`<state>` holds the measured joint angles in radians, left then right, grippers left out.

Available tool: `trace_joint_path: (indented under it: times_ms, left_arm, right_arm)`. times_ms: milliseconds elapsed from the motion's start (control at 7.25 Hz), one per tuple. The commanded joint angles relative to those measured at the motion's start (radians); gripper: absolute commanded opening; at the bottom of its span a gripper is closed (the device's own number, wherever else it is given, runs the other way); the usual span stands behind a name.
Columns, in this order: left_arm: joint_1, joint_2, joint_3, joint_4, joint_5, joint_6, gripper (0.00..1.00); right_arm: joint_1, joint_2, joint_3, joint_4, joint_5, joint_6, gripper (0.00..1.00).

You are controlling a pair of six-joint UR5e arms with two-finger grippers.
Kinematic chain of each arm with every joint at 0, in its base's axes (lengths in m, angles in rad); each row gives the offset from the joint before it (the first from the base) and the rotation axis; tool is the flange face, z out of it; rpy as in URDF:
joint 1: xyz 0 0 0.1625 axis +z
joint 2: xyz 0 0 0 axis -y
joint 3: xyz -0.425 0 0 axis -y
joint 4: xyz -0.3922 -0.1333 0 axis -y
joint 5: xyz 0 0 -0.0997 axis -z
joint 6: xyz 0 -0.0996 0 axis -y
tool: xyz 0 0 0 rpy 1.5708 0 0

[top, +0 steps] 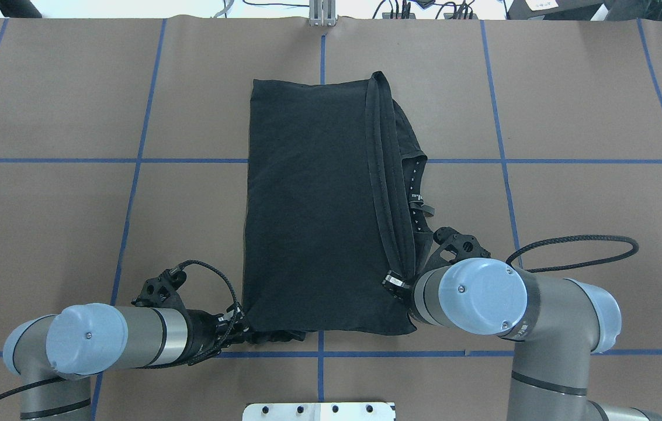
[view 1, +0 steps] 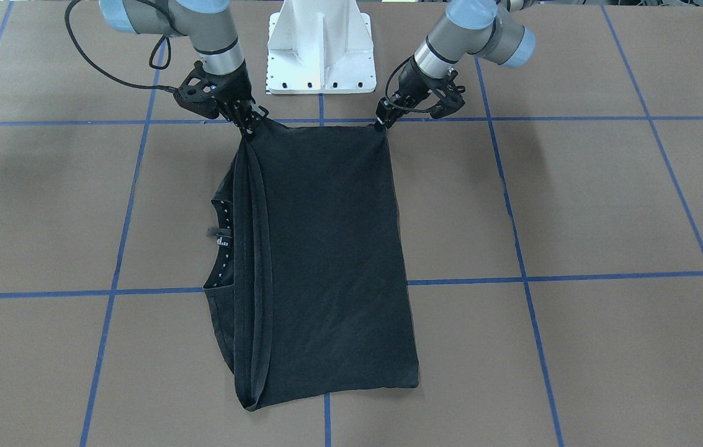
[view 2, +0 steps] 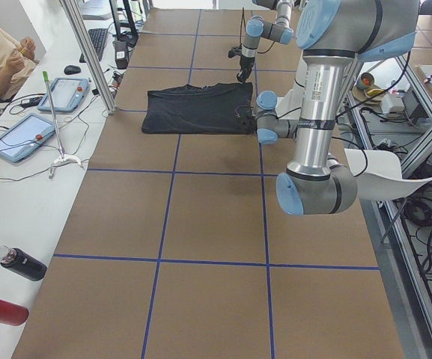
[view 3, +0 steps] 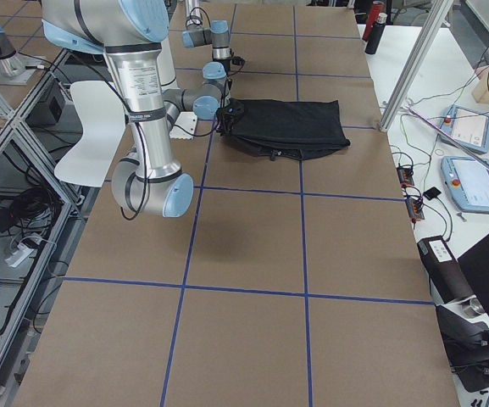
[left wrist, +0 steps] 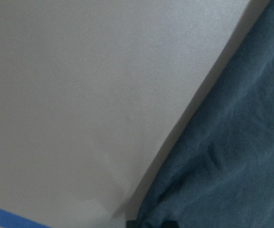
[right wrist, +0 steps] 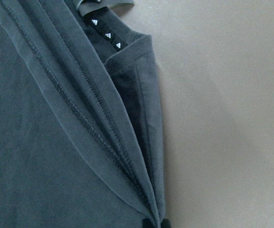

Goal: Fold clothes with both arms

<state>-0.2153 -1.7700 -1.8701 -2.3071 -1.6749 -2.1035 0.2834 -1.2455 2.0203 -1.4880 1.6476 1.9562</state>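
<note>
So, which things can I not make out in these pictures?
T-shirt underside: all views, covered by its own folded cloth.
Left gripper fingertips: left wrist view, cut off by the bottom edge.
Right gripper: overhead view, mostly behind its arm's blue joint cap.

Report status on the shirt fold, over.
Left gripper closing on black T-shirt, near corner. Right gripper shut on other near corner, hems bunched there. T-shirt folded, lying on table. White pedestal base behind grippers.
</note>
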Motion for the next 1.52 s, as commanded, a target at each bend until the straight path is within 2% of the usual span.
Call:
trace_joint_path:
  times_ms: [0,414,689,965,1241,1379]
  left_arm:
    - [-0.001,0.001,-0.013,0.0,-0.005,-0.006,0.0]
    - [-0.001,0.009,-0.067,0.0,-0.02,-0.029,0.0]
    - [0.01,0.026,-0.111,0.002,-0.028,-0.052,0.0]
    - [0.063,0.137,-0.24,0.009,-0.02,-0.079,0.0]
    - [0.06,0.152,-0.264,0.011,-0.025,-0.079,0.0]
    - [0.068,0.152,-0.235,0.014,-0.022,-0.081,0.0]
  right_arm:
    - [-0.001,0.001,0.0,0.0,0.0,0.0,0.0]
    - [0.0,0.003,0.003,0.0,0.0,0.001,0.0]
    - [0.002,-0.009,0.04,-0.002,0.001,0.001,0.0]
    - [0.003,-0.054,0.125,0.0,0.076,0.023,0.0]
    - [0.003,-0.066,0.165,0.002,0.118,0.032,0.0]
    - [0.005,-0.08,0.172,0.002,0.126,0.038,0.0]
